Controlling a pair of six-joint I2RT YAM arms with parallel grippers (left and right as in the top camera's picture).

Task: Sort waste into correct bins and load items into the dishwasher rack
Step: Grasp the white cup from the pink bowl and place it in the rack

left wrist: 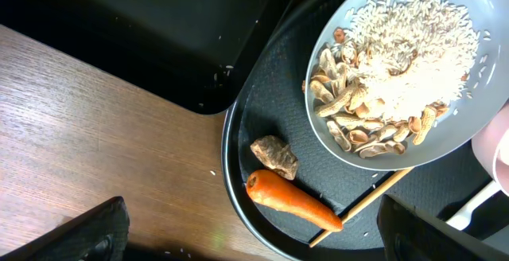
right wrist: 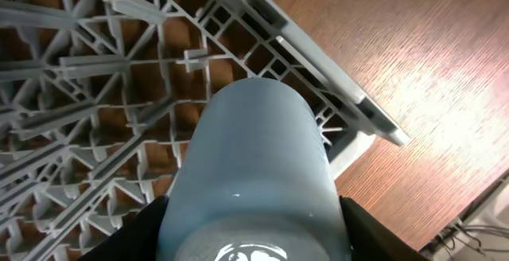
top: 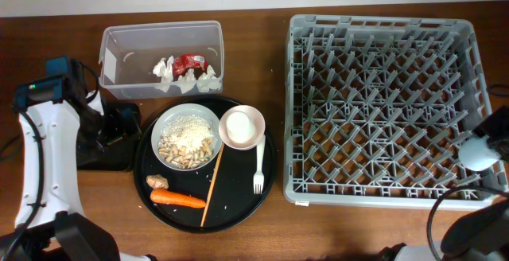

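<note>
Your right claw (right wrist: 254, 237) grips the light blue cup (right wrist: 254, 157) over the near right corner of the rack (top: 382, 21), inside its rim, while your left claw (left wrist: 266, 231) hangs spread wide and empty well left of the rack, by the left edge of the round black tray (left wrist: 274, 102).

No legible text anywhere, seemingly

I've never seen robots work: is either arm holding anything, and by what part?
The right pincer grips the blue cup by its sides; the left pincer is open and empty.
</note>
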